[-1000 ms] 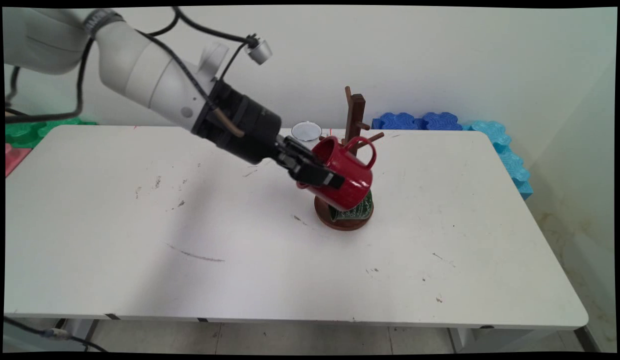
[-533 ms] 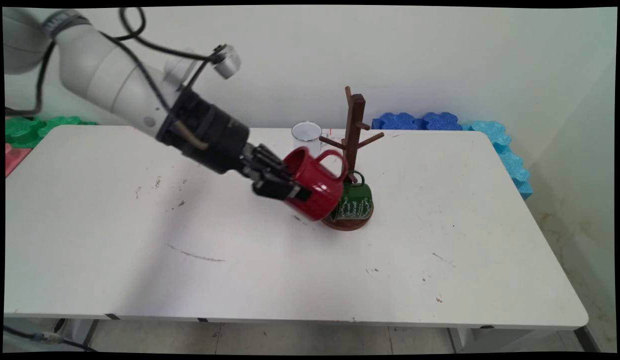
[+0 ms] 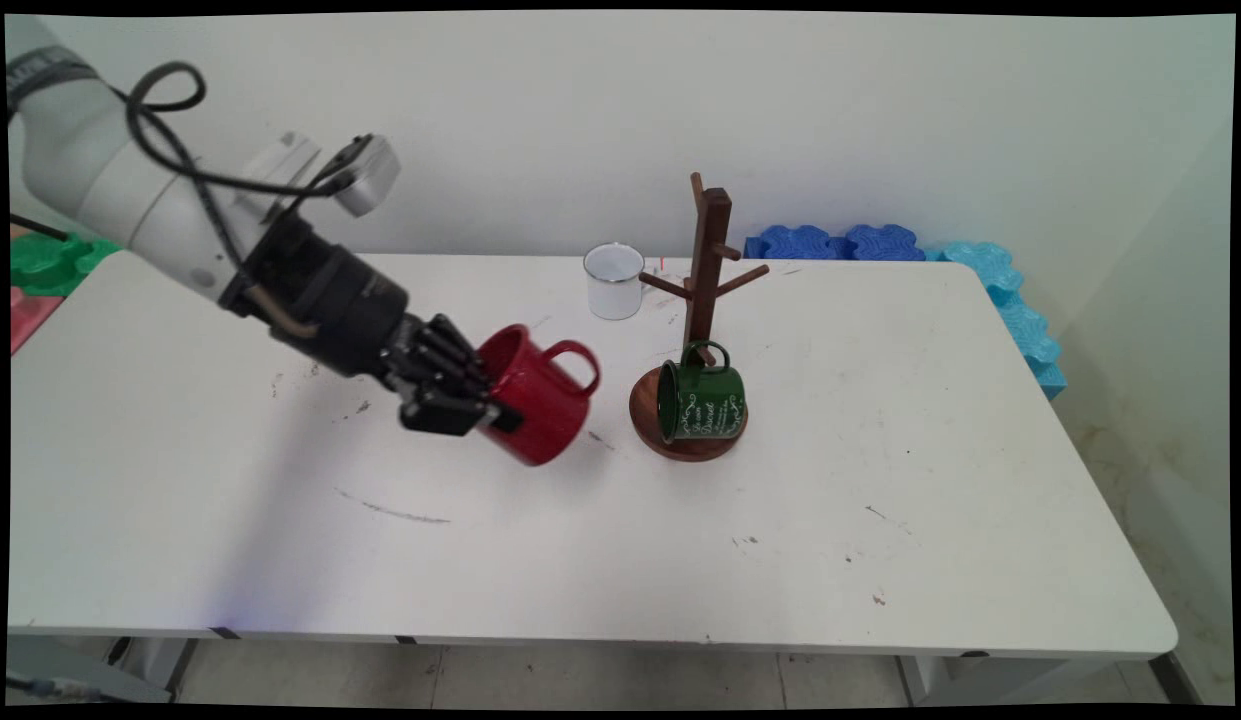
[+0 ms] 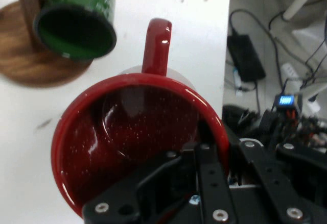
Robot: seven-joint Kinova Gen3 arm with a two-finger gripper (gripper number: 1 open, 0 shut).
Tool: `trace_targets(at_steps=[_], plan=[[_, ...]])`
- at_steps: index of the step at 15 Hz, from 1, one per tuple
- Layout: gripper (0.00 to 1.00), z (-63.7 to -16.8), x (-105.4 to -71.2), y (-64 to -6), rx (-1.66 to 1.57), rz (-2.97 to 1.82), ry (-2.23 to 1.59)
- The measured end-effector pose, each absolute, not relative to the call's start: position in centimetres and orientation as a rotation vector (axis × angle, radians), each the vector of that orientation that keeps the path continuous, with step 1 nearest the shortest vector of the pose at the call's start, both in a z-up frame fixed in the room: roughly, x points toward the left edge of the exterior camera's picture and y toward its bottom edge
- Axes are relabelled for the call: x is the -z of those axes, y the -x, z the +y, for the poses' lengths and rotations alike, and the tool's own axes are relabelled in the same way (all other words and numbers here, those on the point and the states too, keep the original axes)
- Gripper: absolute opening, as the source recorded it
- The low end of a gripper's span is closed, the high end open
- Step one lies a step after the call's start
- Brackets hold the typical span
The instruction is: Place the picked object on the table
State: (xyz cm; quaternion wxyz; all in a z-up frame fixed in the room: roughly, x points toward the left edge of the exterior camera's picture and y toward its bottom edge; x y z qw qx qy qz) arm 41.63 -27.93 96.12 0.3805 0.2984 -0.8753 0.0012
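Right, I've got the gripper (image 3: 500, 415) clamped on the red mug (image 3: 536, 392), one finger inside the rim and one outside, as the hand view shows it, pinching the wall of the mug (image 4: 138, 132). I'm holding it tilted, mouth facing back toward the arm on the left, handle pointing up and to the right, the whole thing hanging just above the white table (image 3: 880, 560), left of centre. Looking right from the gripper, the wooden mug rack (image 3: 707, 260) stands near, its round base apart from my mug. A green mug (image 3: 702, 402) hangs low on that rack, lying sideways over the base with its mouth turned my way; in the hand view it sits just beyond the red handle. Farther back, a white mug (image 3: 614, 281) stands upright, left of the rack's post. Nearer and to the left of my mug I see only bare tabletop; the near edge is well apart.
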Motion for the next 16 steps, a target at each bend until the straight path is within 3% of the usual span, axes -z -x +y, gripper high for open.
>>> trace_targets(at_steps=[8,16], plan=[[0.0,-28.3,-93.7,-46.5,-0.119,-2.385,-0.665],[0.0,-31.5,-91.9,-47.8,-0.269,-2.485,-0.569]])
